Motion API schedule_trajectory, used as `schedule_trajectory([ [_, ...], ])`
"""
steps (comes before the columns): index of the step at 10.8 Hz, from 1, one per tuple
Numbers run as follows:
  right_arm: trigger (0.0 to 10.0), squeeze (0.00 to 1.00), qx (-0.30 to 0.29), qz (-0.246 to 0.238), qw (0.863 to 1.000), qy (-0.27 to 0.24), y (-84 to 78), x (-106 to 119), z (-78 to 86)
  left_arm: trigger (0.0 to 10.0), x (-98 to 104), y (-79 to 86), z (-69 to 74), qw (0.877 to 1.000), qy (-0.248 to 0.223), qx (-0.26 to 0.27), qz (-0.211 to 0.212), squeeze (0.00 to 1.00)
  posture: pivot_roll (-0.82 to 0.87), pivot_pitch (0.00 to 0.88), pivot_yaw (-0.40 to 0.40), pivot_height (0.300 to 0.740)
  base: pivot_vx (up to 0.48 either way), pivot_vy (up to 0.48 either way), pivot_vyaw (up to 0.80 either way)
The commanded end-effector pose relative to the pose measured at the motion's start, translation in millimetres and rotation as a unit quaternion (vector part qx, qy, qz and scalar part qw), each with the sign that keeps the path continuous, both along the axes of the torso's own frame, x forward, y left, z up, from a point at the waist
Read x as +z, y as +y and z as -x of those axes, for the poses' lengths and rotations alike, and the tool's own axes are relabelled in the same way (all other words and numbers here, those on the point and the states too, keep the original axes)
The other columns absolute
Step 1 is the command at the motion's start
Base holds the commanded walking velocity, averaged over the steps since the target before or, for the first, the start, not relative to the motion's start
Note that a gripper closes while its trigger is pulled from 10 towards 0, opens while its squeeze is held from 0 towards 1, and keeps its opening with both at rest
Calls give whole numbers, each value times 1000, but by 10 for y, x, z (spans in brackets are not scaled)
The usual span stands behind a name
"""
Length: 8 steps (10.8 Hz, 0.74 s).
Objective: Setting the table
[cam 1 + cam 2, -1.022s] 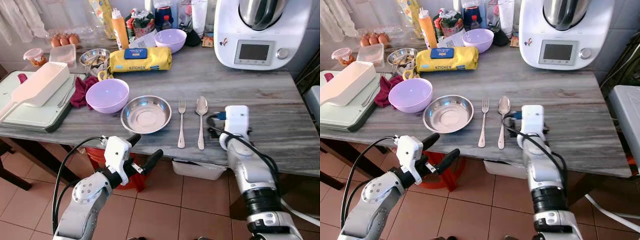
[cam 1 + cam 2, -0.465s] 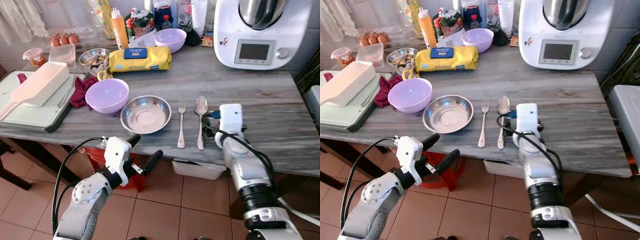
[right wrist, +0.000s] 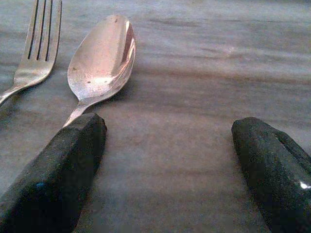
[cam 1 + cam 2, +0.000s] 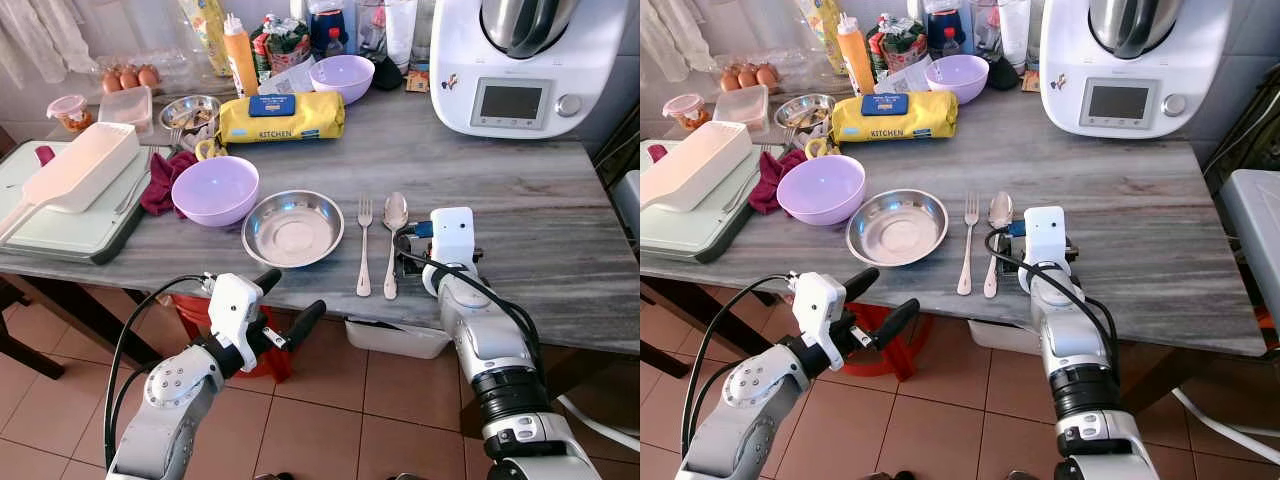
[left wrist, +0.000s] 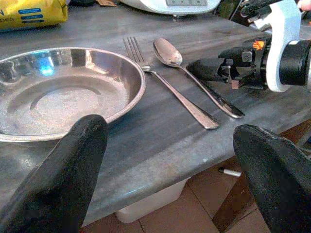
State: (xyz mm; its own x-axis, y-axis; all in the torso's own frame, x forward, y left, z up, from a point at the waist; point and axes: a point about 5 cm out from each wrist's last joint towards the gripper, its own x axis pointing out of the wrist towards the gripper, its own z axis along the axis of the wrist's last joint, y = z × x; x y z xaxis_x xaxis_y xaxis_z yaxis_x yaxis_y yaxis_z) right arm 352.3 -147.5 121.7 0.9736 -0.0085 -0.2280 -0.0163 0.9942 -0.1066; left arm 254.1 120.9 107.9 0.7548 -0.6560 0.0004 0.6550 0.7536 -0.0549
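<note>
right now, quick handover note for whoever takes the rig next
Right gripper: open, low on the table, one finger against the spoon handle.
Left gripper: open, idle just off the table edge.
Done: steel bowl, fork and spoon laid side by side near the front edge.
Left: spoon lies slightly askew; straighten it, then back the right arm off.

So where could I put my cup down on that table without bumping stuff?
The best bare patch is the grey tabletop between the white kitchen machine and the right claw. There is also open room between the yellow kitchen roll pack and the fork. The back-left corner is crowded with bottles, eggs and bowls.
</note>
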Motion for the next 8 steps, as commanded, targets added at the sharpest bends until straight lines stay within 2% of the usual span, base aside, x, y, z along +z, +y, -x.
schedule_trajectory([
  [1, 10000, 0, -6, 6, 1000, -15, 4, 37, 55, 10000, -9, 40, 15, 1000, 3, 6, -7, 0, -41, 126, 103, 740, 0, 0, 0],
  [3, 10000, 0, -25, 11, 997, -67, -47, 194, 120, 10000, -9, 42, 10, 1000, 2, 8, -7, 0, -41, 123, 102, 740, 0, 0, 0],
  [5, 10000, 0, -33, 15, 985, -169, -51, 493, 248, 10000, 7, 43, -18, 1000, -3, 9, -4, 0, -50, 111, 103, 740, 0, 0, 0],
  [6, 10000, 0, -29, 13, 980, -195, -26, 563, 296, 10000, 9, 43, -26, 1000, -4, 9, -3, 0, -53, 107, 104, 740, 0, 0, 0],
  [7, 10000, 0, -13, 16, 973, -231, 27, 638, 415, 10000, 21, 38, -42, 1000, -8, 9, -2, 0, -56, 101, 103, 740, 0, 0, 0],
  [8, 10000, 0, 3, 18, 970, -241, 39, 659, 536, 10000, 26, 44, -50, 1000, -10, 11, -2, 0, -56, 94, 100, 740, 0, 0, 0],
])
